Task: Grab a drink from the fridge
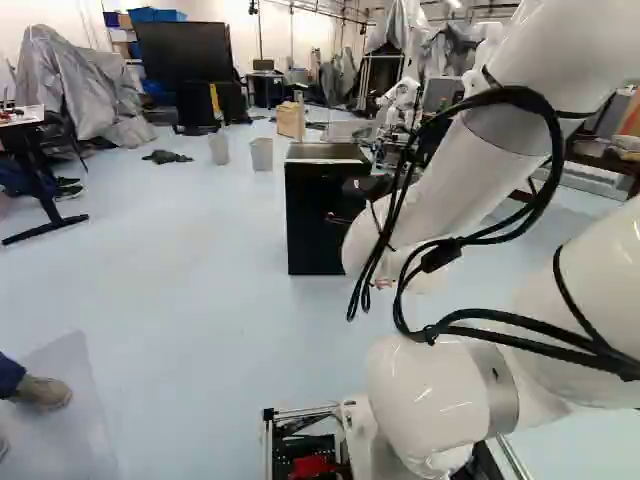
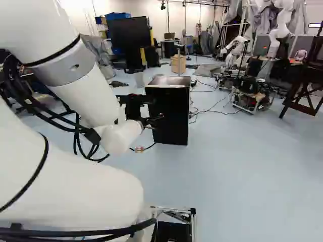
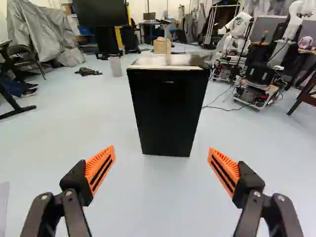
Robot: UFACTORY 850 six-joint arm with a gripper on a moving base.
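Room: workshop; a dark screen point(image 3: 98, 12) and another robot point(image 3: 240, 25) stand beyond the fridge point(image 3: 170, 123). Floor point(image 3: 74, 133): pale, smooth; supports the fridge. Fridge: long axis upright, straight ahead of the gripper point(image 3: 162, 149) and apart from it; door point(image 2: 170, 116) appears closed. Gripper: released, pads point(image 3: 101, 167) wide apart, grasping nothing. Drink: not visible, presumably inside. Next move: advance toward the door edge, then pull.

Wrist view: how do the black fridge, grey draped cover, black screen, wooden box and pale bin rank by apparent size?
1. Black fridge
2. Grey draped cover
3. Black screen
4. Wooden box and pale bin: too alike to rank, one wider, the other taller
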